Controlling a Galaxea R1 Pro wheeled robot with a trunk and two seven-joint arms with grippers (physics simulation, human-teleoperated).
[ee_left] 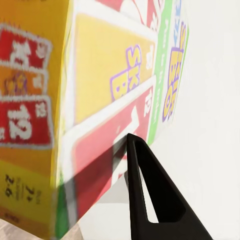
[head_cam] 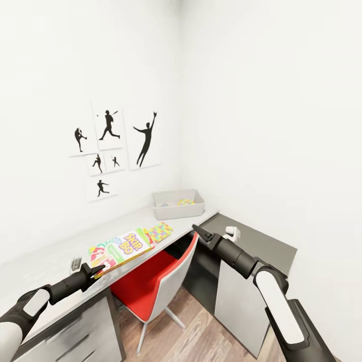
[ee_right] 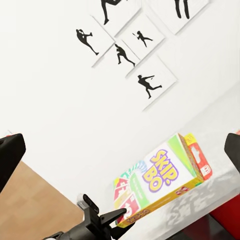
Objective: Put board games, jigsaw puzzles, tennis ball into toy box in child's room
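- The left gripper (head_cam: 96,271) reaches low over the near end of the table (head_cam: 50,261), its black fingertips at the near edge of the Skip-Bo board game (head_cam: 120,248); whether they touch the box cannot be told. In the left wrist view one dark finger (ee_left: 150,195) lies just beside the box's printed side (ee_left: 100,100).
- The right gripper (head_cam: 197,230) hangs in the air right of the desk, above the red chair (head_cam: 151,281), holding nothing; in the right wrist view its two fingers stand at opposite edges of the picture, spread wide.
- The Skip-Bo box is just above the desk top.
- A jigsaw puzzle (head_cam: 160,232) of yellow, green, pink and blue pieces lies just beyond the box, touching or nearly touching it.
- A small white object (head_cam: 232,232) sits on the lower dark cabinet (head_cam: 261,246) at right.
- The toy box (head_cam: 179,204) stands at the far end of the desk in the corner, with a coloured puzzle (head_cam: 185,202) visible inside.
- Baseball-player silhouette pictures (head_cam: 113,146) hang on the white wall at left.
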